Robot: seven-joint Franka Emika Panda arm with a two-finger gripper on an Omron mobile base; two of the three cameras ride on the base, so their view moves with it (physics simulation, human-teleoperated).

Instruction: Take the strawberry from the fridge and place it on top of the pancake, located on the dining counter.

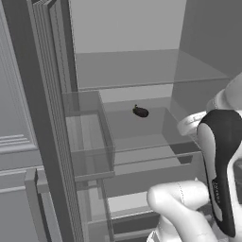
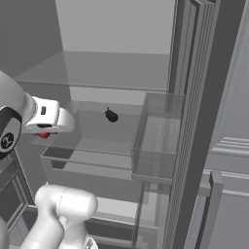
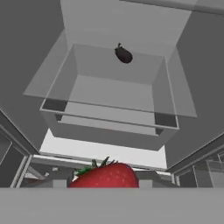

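The fridge (image 1: 127, 56) stands open, and its pale grey inside with glass shelves and a clear drawer is in front of the robot. In the hand view the strawberry (image 3: 105, 176) sits at the very bottom of the picture, bright red with small green leaves on top, right where the claw looks out. It is very close to the camera and large in that view. The finger tips of the claw are not clear to see there, because the fruit and the grey band cover that place, so I cannot tell if the claw is closed on the strawberry or only near it.

In the right base view a small red spot (image 2: 44, 134) shows just under the white wrist of the arm (image 2: 46, 116), at the left side of the fridge opening, in front of the clear drawer. This is the strawberry, mostly hidden by the wrist.

On a glass shelf, deeper in the fridge, lies a small dark oblong vegetable (image 1: 140, 111) with a short stem. It is well apart from the strawberry and from the arm. In the hand view it lies on the shelf above the clear drawer (image 3: 113, 87), near the back.

The door of the fridge (image 1: 49, 123) is swung open on the left side in the left base view, and a clear door bin (image 1: 87, 137) hangs on its inner side.
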